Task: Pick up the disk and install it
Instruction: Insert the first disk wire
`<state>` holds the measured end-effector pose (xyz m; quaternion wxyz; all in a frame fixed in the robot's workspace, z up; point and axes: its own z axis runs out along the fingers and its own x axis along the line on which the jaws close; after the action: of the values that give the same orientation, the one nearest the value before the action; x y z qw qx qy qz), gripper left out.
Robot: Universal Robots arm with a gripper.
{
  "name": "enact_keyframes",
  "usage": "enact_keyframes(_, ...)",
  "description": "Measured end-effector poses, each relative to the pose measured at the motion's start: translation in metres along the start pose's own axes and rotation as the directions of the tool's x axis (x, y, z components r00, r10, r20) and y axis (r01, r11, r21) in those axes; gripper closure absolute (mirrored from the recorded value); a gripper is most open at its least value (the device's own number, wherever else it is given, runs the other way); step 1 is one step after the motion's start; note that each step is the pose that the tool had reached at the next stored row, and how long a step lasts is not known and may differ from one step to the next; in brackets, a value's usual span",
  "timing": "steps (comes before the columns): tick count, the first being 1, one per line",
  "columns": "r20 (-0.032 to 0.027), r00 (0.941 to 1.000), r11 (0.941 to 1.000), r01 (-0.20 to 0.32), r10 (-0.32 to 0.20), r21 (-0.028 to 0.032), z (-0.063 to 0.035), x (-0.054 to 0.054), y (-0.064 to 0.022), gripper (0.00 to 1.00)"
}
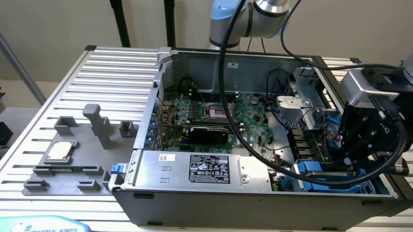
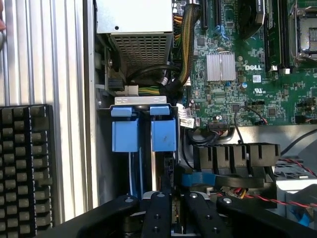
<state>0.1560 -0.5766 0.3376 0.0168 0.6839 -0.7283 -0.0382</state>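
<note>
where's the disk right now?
The disk stands on edge in the drive bay of the open computer case, at the exterior view's lower right, beside the silver power supply. The gripper sits over its top edge.

Open computer case [image 1: 161,87], green motherboard [image 2: 257,94]

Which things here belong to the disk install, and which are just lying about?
In the job: gripper, over the drive bay; blue-framed disk beneath it; open computer case.
Lying about: square silver chip on the grey fixture; black keyboard beside the case; silver box with black label.
</note>
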Motion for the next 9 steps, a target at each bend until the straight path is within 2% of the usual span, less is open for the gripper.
enact_keyframes(9,-0.0014,1.0000,1.0000,0.001,-0.001,0.0000,0.0024,-0.0007,-0.0010,0.84)
